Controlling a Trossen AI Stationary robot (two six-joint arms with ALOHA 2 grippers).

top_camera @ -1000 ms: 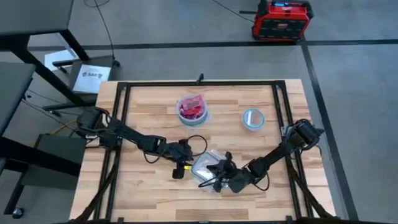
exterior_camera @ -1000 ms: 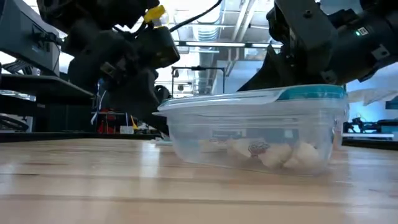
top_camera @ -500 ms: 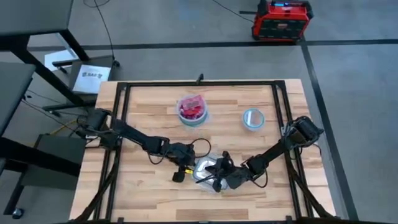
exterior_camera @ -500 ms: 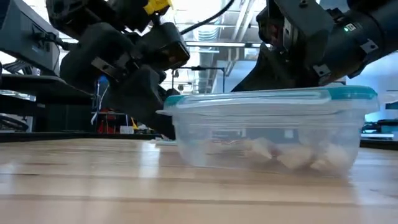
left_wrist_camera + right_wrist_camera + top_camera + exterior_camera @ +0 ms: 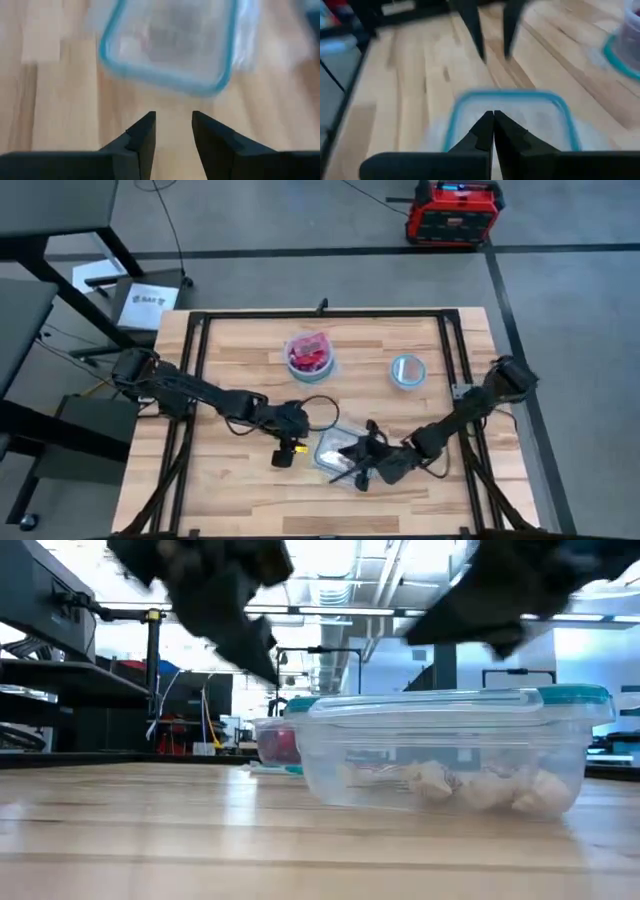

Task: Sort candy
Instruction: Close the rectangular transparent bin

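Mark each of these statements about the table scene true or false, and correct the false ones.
1. The clear tub lies between the two claws. True.
2. The left claw is shut on a candy. False: its fingers stand apart with nothing between them, short of the tub.
3. The right claw is shut. True: its tips meet over the tub's teal rim.
4. The tub is empty. False: whitish wrapped candy lies on its bottom.
5. The bowl with red candy sits farther back on the table than the tub. True.
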